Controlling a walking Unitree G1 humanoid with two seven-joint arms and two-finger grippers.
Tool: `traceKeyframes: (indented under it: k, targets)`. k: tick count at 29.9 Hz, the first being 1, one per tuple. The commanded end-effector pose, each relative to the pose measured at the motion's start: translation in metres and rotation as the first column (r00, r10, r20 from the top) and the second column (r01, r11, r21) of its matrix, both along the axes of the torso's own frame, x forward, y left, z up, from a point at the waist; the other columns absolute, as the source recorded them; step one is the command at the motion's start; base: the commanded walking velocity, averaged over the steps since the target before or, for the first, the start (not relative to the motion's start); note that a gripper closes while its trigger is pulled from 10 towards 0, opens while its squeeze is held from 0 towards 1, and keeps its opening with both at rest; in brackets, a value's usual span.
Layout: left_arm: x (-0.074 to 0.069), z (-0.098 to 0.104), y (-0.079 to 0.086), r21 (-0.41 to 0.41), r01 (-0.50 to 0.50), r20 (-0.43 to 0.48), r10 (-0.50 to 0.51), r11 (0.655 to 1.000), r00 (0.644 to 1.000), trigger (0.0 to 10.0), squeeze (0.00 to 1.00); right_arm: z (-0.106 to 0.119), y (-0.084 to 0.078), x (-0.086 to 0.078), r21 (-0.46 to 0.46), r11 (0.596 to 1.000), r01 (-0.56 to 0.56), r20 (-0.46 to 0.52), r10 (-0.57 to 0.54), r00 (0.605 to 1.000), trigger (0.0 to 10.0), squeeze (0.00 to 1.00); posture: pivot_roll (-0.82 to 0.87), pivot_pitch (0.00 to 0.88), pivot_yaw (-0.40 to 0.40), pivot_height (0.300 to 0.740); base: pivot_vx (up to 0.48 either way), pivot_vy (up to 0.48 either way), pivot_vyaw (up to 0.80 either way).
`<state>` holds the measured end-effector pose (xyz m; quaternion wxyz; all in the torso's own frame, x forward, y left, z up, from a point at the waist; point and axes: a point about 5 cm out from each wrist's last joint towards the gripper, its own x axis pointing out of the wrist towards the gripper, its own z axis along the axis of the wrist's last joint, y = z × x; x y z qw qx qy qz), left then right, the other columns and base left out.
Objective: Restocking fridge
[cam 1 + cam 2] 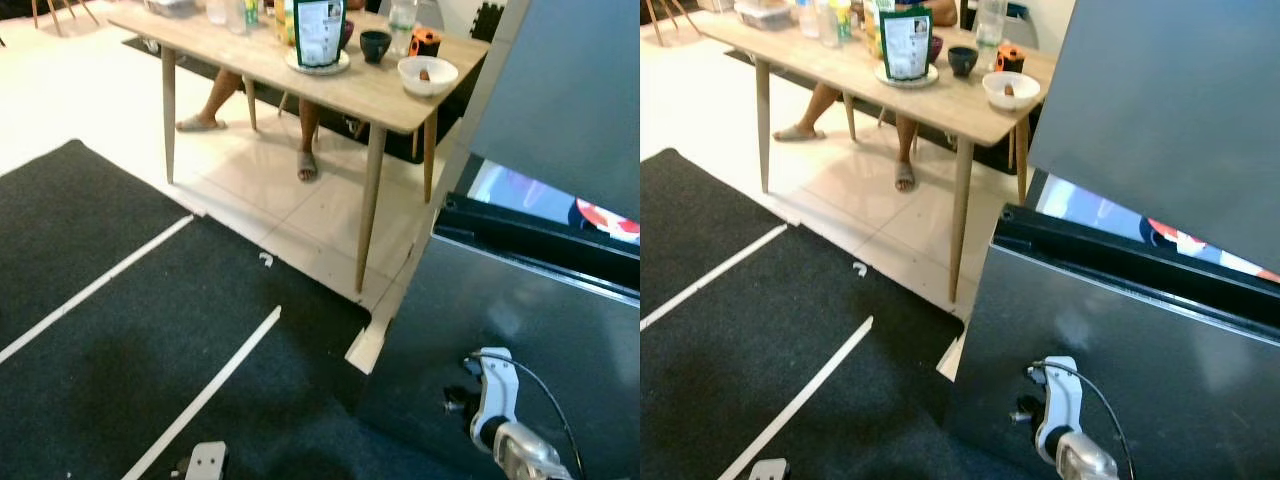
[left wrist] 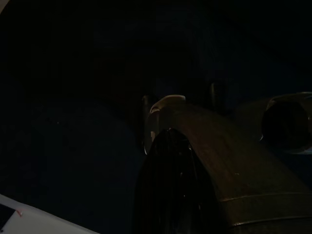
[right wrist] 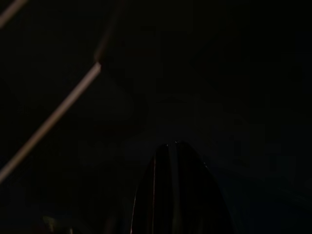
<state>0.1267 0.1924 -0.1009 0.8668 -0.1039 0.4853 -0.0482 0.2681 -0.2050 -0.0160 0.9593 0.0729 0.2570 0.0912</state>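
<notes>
The grey fridge (image 1: 520,330) stands close in front of me on the right. Its lower drawer is pulled out below the closed upper door (image 1: 570,90), and colourful packaging (image 1: 520,188) shows in the gap between them. My right arm (image 1: 495,395), with a white wrist part and a black cable, hangs low in front of the fridge's lower panel. A bit of my left arm (image 1: 205,462) is at the bottom edge over the mat. Both wrist views are very dark: the right gripper (image 3: 176,151) and left gripper (image 2: 165,134) are only dim black shapes.
A wooden table (image 1: 375,100) stands ahead, left of the fridge, carrying a green-and-white bag (image 1: 320,30), a black cup (image 1: 375,45), a white bowl (image 1: 427,75) and bottles. A seated person's legs (image 1: 305,150) are under it. A black mat (image 1: 120,330) with white stripes covers the near floor.
</notes>
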Motion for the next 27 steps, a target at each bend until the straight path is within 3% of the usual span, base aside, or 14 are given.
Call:
traceKeyframes:
  k: [1, 3, 9, 13, 15, 21, 27]
  targets:
    - [-0.017, -0.007, -0.010, -0.025, 0.009, -0.060, -0.010, 1.000, 0.998, 10.0, 0.00, 0.013, -0.007, 0.010, 0.014, 0.999, 0.031, 0.071, -0.032, 0.997, 10.0, 0.00, -0.04, 0.112, -0.054, 0.740, 0.000, 0.000, 0.00]
    - [-0.017, -0.007, -0.011, -0.025, 0.009, -0.062, -0.011, 1.000, 0.998, 10.0, 0.00, 0.020, -0.007, 0.018, 0.015, 0.999, 0.033, 0.104, -0.034, 0.994, 10.0, 0.00, -0.04, 0.121, -0.053, 0.740, 0.000, 0.000, 0.00]
    - [-0.019, -0.007, -0.011, -0.031, 0.005, -0.064, -0.007, 1.000, 0.998, 10.0, 0.00, 0.076, 0.000, 0.066, 0.019, 0.998, 0.053, 0.325, -0.056, 0.944, 10.0, 0.00, -0.03, 0.126, -0.054, 0.740, 0.000, 0.000, 0.00]
    - [-0.020, -0.007, -0.011, -0.030, 0.004, -0.065, -0.006, 1.000, 0.998, 10.0, 0.00, 0.096, 0.004, 0.080, 0.007, 0.998, 0.055, 0.385, -0.054, 0.921, 10.0, 0.00, -0.03, 0.127, -0.054, 0.740, 0.000, 0.000, 0.00]
    - [-0.020, -0.007, -0.010, -0.030, 0.002, -0.063, -0.004, 1.000, 0.998, 10.0, 0.00, 0.117, 0.009, 0.094, 0.000, 0.998, 0.063, 0.443, -0.056, 0.895, 10.0, 0.00, -0.02, 0.129, -0.054, 0.740, 0.000, 0.000, 0.00]
    - [-0.020, -0.007, -0.010, -0.030, 0.001, -0.063, -0.003, 1.000, 0.998, 10.0, 0.00, 0.131, 0.015, 0.103, -0.023, 0.998, 0.065, 0.473, -0.046, 0.880, 10.0, 0.00, -0.02, 0.128, -0.057, 0.740, 0.000, 0.000, 0.00]
    - [-0.021, -0.008, -0.012, -0.035, 0.002, -0.066, -0.004, 0.999, 0.998, 10.0, 0.00, 0.121, 0.013, 0.098, -0.065, 0.994, 0.086, 0.450, -0.048, 0.892, 10.0, 0.00, -0.03, 0.127, -0.058, 0.740, 0.000, 0.000, 0.00]
